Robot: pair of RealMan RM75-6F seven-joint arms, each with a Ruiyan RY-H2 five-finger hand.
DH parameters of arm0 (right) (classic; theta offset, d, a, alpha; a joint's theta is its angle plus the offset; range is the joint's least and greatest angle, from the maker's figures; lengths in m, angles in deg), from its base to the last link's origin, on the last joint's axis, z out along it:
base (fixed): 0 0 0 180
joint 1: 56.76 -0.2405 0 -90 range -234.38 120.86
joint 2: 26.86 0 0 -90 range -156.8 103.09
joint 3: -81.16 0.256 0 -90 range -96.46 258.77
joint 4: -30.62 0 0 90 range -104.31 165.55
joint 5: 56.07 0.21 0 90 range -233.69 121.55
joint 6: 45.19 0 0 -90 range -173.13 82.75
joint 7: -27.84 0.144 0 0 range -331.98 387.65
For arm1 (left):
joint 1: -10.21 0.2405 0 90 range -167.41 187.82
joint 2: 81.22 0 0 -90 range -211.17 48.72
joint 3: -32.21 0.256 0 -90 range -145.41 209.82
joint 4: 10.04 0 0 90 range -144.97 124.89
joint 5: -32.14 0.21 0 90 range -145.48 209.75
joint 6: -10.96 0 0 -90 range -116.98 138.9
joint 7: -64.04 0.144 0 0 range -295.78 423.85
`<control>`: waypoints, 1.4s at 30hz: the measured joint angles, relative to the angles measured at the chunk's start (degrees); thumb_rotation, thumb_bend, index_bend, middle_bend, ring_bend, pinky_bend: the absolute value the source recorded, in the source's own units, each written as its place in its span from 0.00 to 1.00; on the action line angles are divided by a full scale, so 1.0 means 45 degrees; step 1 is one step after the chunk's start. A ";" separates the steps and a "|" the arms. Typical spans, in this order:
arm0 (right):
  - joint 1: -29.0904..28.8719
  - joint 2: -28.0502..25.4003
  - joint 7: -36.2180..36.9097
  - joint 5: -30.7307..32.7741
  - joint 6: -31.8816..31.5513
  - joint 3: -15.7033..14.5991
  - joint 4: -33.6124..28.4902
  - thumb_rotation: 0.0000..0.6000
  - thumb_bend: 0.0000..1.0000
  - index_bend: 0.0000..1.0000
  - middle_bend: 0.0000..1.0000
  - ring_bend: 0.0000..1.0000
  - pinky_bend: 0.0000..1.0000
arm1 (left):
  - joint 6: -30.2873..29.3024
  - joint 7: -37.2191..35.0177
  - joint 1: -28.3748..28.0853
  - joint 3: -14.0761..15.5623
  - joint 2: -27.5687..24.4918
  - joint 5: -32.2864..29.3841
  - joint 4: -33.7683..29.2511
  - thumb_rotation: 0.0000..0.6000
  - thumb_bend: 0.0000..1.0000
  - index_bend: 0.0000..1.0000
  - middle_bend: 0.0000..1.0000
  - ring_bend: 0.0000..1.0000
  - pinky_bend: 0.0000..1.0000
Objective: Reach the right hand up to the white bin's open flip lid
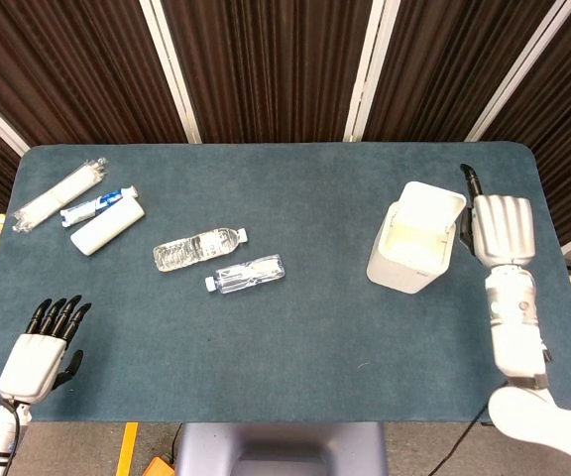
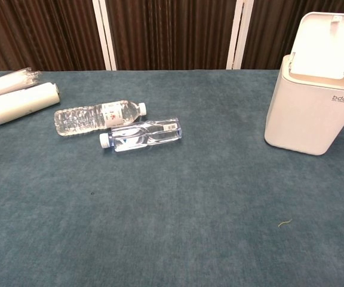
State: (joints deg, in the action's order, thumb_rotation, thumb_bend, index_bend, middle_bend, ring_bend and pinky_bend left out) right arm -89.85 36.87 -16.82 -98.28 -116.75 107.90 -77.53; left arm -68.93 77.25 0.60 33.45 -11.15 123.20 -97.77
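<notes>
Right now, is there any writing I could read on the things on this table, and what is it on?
"bdo": small dark lettering on the front of the white bin, near its top edge.
Round water bottle: its label has print, too small to read.
Squarish water bottle: a label mark, unreadable.
Toothpaste tube: blue and white print, too blurred to read.

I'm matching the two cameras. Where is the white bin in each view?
Head view: bin right of centre, beside the right hand.
Chest view: bin at the right edge, lid up; no hand shows.
Shared landmark: two clear bottles lying left of it.
</notes>
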 measured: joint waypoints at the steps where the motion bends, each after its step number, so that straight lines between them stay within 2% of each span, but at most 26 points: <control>1: -0.0289 0.0012 -0.0400 0.0479 0.0039 0.0036 0.0050 1.00 0.78 0.31 1.00 1.00 1.00 | 0.0015 0.0051 -0.0006 0.0010 0.0023 0.0001 0.0001 1.00 0.47 0.00 0.00 0.00 0.05; 5: -0.1333 0.0125 -0.1536 0.1900 0.0213 -0.0033 0.0593 1.00 0.78 0.32 1.00 1.00 1.00 | 0.0054 0.0186 -0.0019 0.0015 0.0103 -0.0046 0.0049 1.00 0.47 0.00 0.00 0.00 0.05; 13: -0.2079 0.0464 -0.1617 0.2705 0.0989 -0.0750 0.2033 1.00 0.81 0.37 1.00 1.00 1.00 | 0.0202 0.0495 -0.0031 0.0034 0.0202 -0.0233 0.0073 1.00 0.47 0.00 0.00 0.00 0.06; 20: -0.2337 0.0360 -0.0893 0.3148 0.1823 -0.1168 0.1888 1.00 0.82 0.39 1.00 1.00 1.00 | 0.0136 0.0648 -0.0011 0.0024 0.0182 -0.0280 -0.0043 1.00 0.47 0.00 0.00 0.00 0.06; 26: -0.2381 -0.0223 -0.1003 0.3616 0.1789 -0.1546 0.0940 1.00 0.82 0.40 1.00 1.00 1.00 | 0.0126 0.0438 -0.0017 0.0057 0.0130 -0.0227 -0.0023 1.00 0.47 0.00 0.00 0.00 0.06; 32: -0.1858 -0.1428 -0.0604 0.2722 0.1679 -0.2206 -0.0781 1.00 0.82 0.33 1.00 1.00 1.00 | 0.0006 0.0481 0.0015 0.0089 0.0160 -0.0133 -0.0034 1.00 0.47 0.00 0.00 0.00 0.06; 35: -0.1501 -0.1682 -0.0554 0.1611 0.1430 -0.2811 -0.1199 1.00 0.82 0.31 1.00 1.00 1.00 | -0.0010 0.0539 0.0017 0.0104 0.0204 -0.0099 -0.0016 1.00 0.47 0.00 0.00 0.00 0.06; 40: -0.0865 -0.1820 -0.0825 -0.0094 0.0829 -0.4244 -0.1698 1.00 0.82 0.27 1.00 1.00 1.00 | 0.0020 0.0557 -0.0001 0.0131 0.0247 -0.0065 0.0024 1.00 0.47 0.00 0.00 0.00 0.06; 42: -0.0715 -0.1782 -0.0915 -0.0330 0.0685 -0.4465 -0.1745 1.00 0.82 0.25 1.00 1.00 1.00 | 0.0035 0.0556 -0.0006 0.0130 0.0253 -0.0074 0.0033 1.00 0.47 0.00 0.00 0.00 0.06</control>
State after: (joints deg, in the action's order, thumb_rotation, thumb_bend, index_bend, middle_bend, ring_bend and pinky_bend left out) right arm -93.06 28.85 -20.94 -99.76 -113.67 87.80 -85.38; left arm -68.77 79.75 0.57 34.04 -10.02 122.87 -97.63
